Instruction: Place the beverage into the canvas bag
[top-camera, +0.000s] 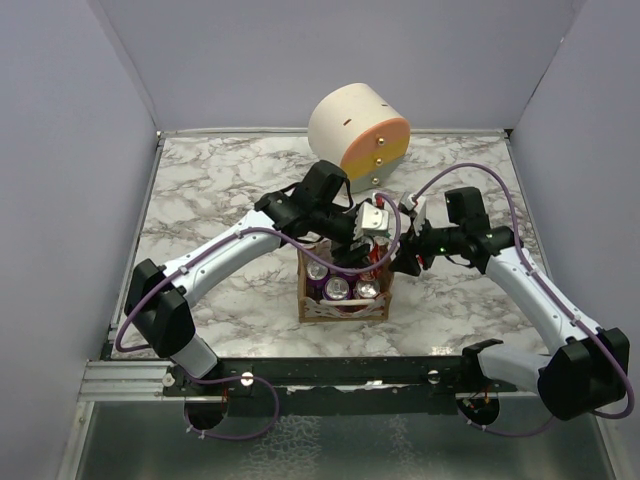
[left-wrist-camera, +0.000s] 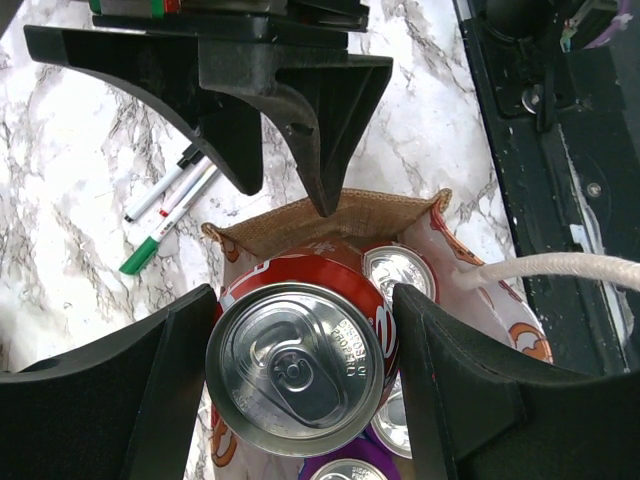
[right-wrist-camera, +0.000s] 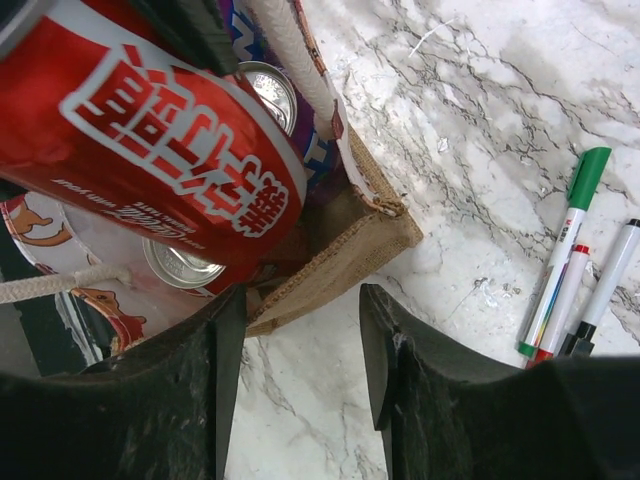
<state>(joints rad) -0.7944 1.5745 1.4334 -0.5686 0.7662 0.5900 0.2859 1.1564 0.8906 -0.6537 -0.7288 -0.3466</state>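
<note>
Beverage first: red aluminium drink can (left-wrist-camera: 300, 365) clamped in my left hand (left-wrist-camera: 300, 330), over the tan canvas bag (left-wrist-camera: 335, 215) holding silver-topped cans (left-wrist-camera: 398, 272). My right hand (right-wrist-camera: 300, 300), half open and empty, is at the bag's corner; I'd steady the rim, then lower straight.

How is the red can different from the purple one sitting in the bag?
The red can is clamped between the left gripper's jaws; the purple can stands free in the canvas bag. The red can's top rides higher than the purple can's. Both have silver tops.
</note>
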